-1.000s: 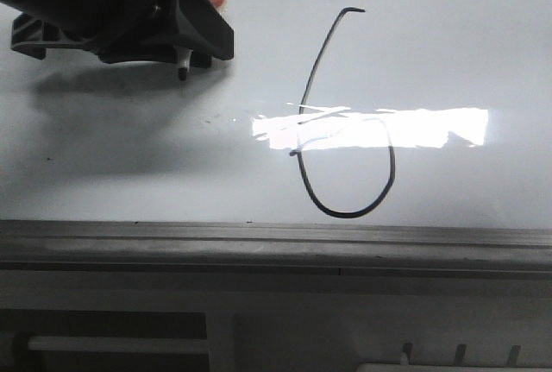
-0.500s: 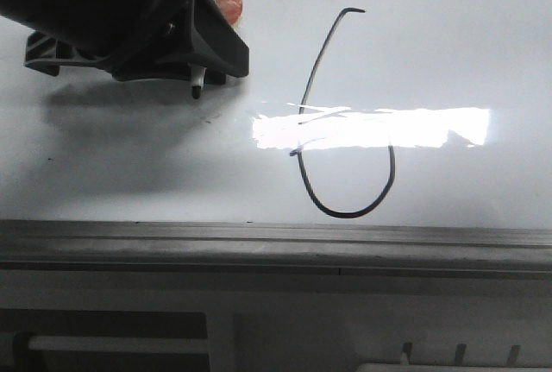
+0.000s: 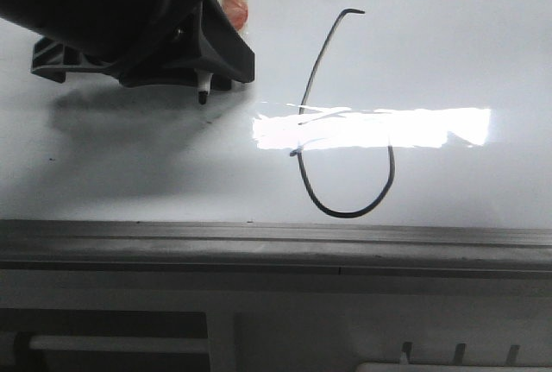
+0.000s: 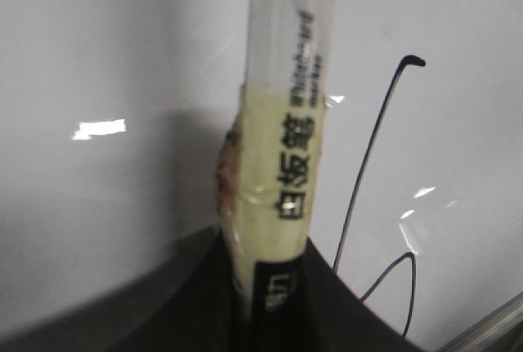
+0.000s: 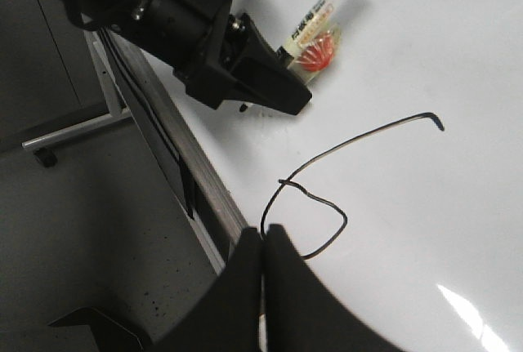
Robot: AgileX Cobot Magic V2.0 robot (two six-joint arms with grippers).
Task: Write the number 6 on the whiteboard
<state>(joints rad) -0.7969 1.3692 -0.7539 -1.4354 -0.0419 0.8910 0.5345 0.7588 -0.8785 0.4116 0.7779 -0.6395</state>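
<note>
- While the left gripper [image 3: 194, 66] sits over the upper-left area of the whiteboard [image 3: 448, 53], it pinches a whiteboard marker [image 4: 282, 164] between its jaws.
- In the front view, the marker's dark tip [image 3: 203, 96] points down and toward the camera; whether it touches the surface cannot be told.
- The left wrist view shows the marker barrel wrapped in pale yellowish tape, with printed black characters along its side.
- The number 6 [image 3: 345, 130] is drawn in thin black line to the right of the left gripper, well apart from the marker tip.
- Its stem starts at a small hook at the top and curves down into a round loop close to the board's near edge.
- A bright rectangular light reflection [image 3: 371, 129] lies across the middle of the figure and washes out part of the loop.
- The grey metal edge rail [image 3: 276, 242] runs along the near side of the board, just below the loop.
- The right gripper [image 5: 261, 242] has its two dark fingers pressed together with nothing between them, held back away from the loop of the 6, out of the front view.
- A red-and-white object [image 5: 319, 54] is held up with the marker in the left gripper; its identity cannot be told.
</note>
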